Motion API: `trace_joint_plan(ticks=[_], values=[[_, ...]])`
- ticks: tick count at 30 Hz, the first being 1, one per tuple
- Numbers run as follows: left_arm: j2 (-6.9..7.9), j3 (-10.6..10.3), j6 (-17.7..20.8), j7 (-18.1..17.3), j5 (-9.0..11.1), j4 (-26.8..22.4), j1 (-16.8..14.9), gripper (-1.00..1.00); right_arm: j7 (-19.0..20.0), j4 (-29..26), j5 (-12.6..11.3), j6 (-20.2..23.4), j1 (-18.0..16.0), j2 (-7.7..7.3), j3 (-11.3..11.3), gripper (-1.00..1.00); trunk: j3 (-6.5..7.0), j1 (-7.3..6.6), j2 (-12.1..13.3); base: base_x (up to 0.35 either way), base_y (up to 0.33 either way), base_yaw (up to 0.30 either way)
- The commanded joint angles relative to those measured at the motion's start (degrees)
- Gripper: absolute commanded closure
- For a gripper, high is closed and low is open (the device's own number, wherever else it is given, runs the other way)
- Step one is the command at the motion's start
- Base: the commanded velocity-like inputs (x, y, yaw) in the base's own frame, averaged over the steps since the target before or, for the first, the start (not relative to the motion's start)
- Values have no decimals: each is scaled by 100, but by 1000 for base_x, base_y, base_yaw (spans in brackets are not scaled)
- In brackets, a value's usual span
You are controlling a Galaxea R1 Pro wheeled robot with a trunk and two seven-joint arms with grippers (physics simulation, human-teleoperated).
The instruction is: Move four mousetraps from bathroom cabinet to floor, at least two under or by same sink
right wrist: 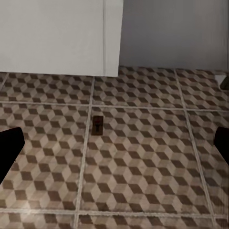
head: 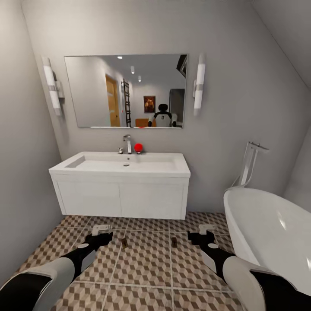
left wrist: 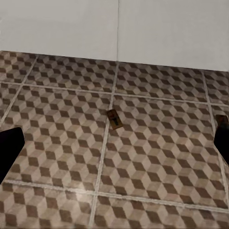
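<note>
Nearest to the camera are the two arms, reaching forward low over the bathroom floor. The left gripper and the right gripper both have their jaws spread wide and hold nothing.

Two mousetraps lie flat on the tiles in front of the white vanity. The left mousetrap is on a grout line, and the right mousetrap is well apart from it. Both are near the front of the bathroom sink, but not under it.

The main risk, I think, is that "directly next to" may not be satisfied, because some bare floor separates each trap from the vanity. If the robot turns or drives away, a wheel or a low arm could also push these tiny boards. Two traps are not in sight.
</note>
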Motion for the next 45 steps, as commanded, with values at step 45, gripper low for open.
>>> trace_joint_plan(ticks=[45], values=[[157, -49, 398, -17, 60, 5, 1139, -100, -40, 20, 57, 822, 1322, -251, -45, -100, 802, -989, 1803, 0, 0, 0]])
